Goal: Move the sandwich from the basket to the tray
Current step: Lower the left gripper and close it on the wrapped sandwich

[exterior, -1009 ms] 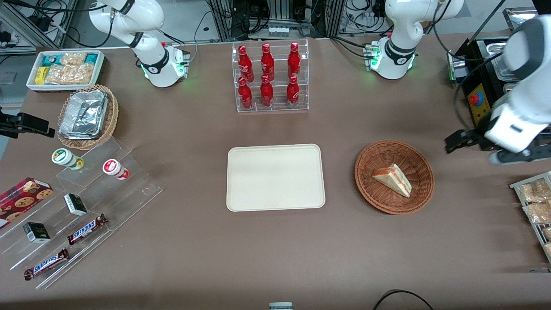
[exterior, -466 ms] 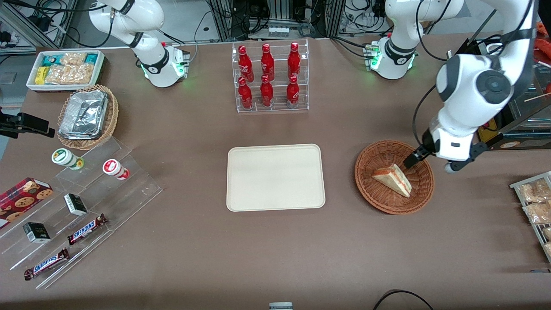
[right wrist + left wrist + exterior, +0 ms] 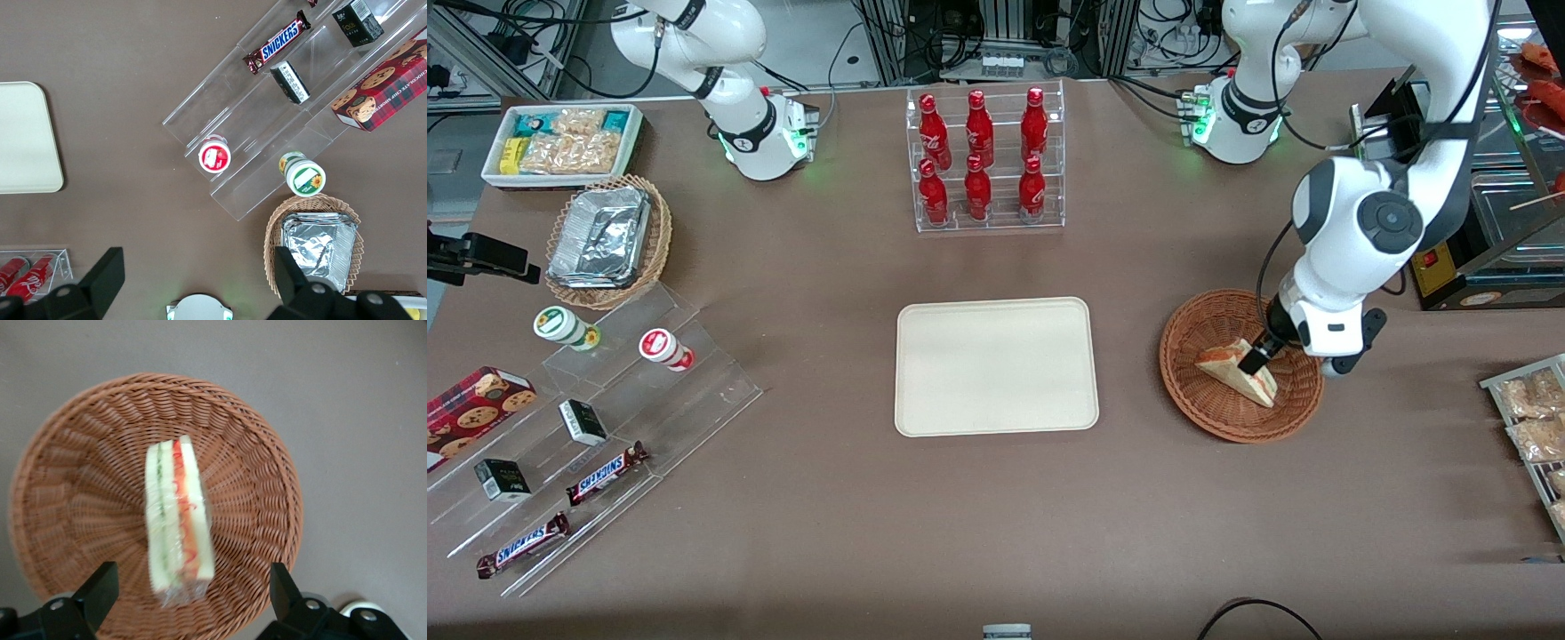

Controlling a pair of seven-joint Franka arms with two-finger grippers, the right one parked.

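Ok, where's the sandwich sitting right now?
The sandwich lies in the basket, beside the tray, toward the working arm's end of the table. The open hand hovers right above it, not gripping yet.

You can read "SNICKERS" on two chocolate bars (image 3: 601, 473) (image 3: 522, 545) on the clear stepped display stand (image 3: 649, 418) near the table's parked-arm end, and see cookie pictures on the red cookie box (image 3: 383, 83) beside them.

Glossy white arm, black-fingered end effector (image 3: 1260, 357).
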